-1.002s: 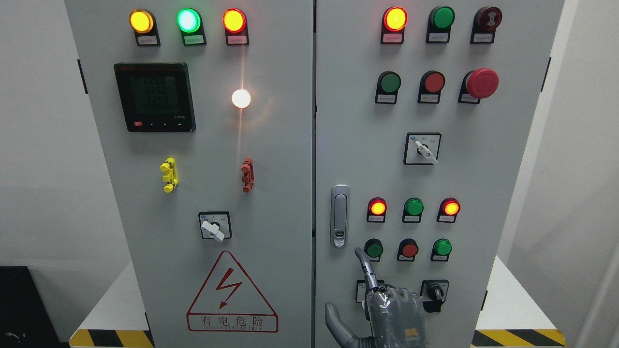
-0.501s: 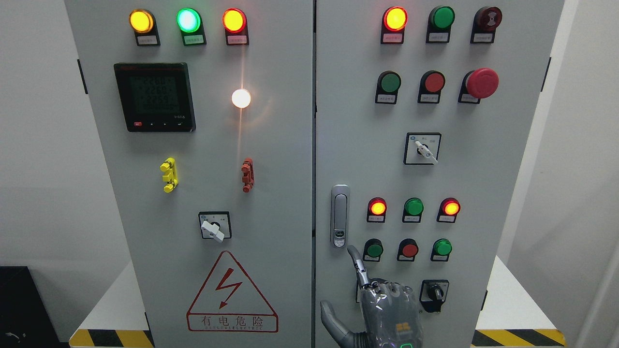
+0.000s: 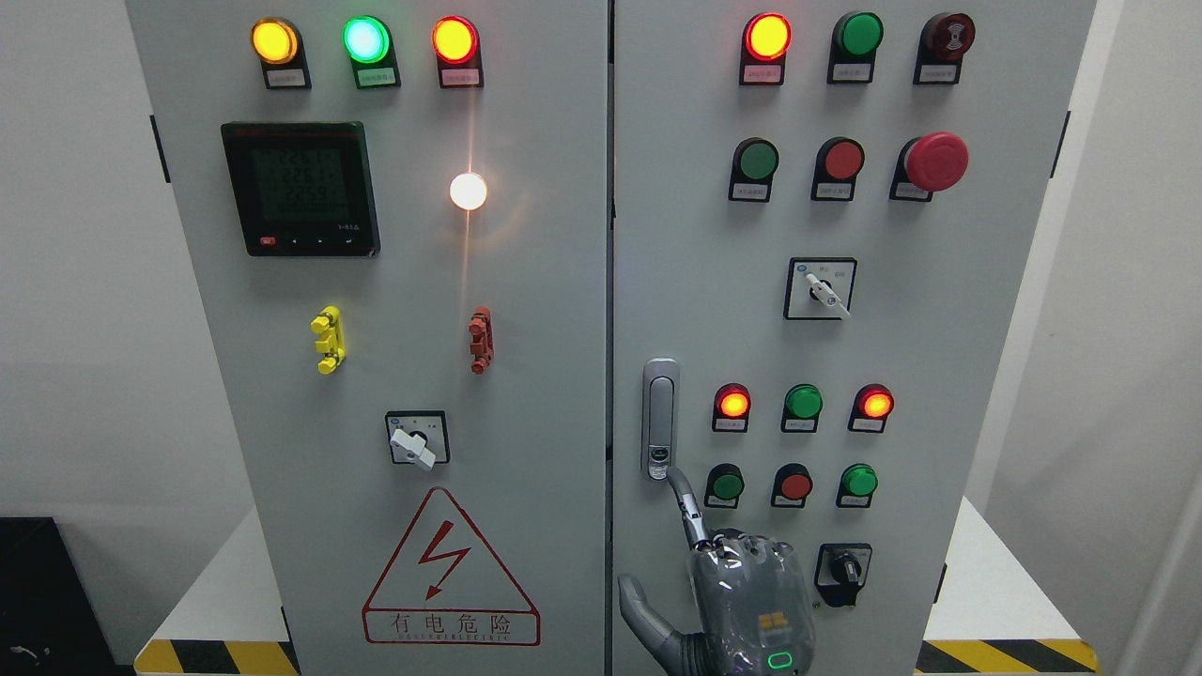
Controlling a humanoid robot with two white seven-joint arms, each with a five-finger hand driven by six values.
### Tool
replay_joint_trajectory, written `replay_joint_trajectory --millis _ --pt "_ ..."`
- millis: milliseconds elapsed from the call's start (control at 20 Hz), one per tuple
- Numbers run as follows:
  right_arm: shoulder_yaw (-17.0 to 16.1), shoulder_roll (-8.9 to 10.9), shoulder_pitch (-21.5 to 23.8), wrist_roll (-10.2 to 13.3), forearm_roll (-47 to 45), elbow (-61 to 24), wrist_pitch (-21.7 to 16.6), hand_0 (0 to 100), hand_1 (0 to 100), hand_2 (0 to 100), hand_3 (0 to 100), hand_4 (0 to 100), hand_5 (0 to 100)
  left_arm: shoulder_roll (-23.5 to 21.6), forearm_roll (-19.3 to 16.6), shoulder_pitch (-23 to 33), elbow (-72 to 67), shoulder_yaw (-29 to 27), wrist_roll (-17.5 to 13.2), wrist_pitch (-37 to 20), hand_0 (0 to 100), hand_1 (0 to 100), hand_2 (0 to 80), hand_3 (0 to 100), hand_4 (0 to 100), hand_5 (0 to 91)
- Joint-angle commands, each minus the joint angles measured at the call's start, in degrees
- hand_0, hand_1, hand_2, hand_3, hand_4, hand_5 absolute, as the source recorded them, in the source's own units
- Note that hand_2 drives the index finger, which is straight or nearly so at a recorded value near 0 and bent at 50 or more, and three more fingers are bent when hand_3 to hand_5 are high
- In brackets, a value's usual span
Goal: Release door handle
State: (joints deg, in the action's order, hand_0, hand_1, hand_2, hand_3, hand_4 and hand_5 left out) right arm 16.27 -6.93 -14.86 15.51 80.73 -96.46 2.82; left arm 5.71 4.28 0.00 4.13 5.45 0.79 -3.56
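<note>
The silver door handle [image 3: 660, 418] stands upright at the left edge of the cabinet's right door [image 3: 939, 376]. My right hand [image 3: 685, 540] rises from the bottom edge just below it. The index finger [image 3: 684, 502] is stretched up and its tip touches the handle's lower end, at the round lock. The thumb [image 3: 639, 610] sticks out to the left and the other fingers are curled in. The hand holds nothing. No left arm shows.
Lit and unlit push buttons [image 3: 804, 402] and a black rotary switch [image 3: 843, 569] sit just right of the hand. A red mushroom stop button [image 3: 936, 161] is higher up. The left door [image 3: 526, 526] carries a meter [image 3: 300, 188], a selector [image 3: 416, 441] and a warning triangle [image 3: 451, 573].
My right hand has moved slightly to the left. Its index fingertip went from beside the lower green button to the bottom of the handle.
</note>
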Motion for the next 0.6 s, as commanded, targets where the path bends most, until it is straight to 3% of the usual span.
replay_joint_trajectory --millis 0,551 --pt "-0.01 -0.01 -1.48 -0.04 1.26 2.59 0.17 32 19 7 100 100 100 0.00 0.03 0.97 0.00 0.00 0.01 -0.04 12 56 0.0 0 0 0.0" --pt "-0.10 -0.19 -2.10 -0.04 1.62 3.21 0.35 31 19 7 100 100 100 0.00 0.03 0.97 -0.08 0.00 0.01 -0.04 12 56 0.0 0 0 0.0"
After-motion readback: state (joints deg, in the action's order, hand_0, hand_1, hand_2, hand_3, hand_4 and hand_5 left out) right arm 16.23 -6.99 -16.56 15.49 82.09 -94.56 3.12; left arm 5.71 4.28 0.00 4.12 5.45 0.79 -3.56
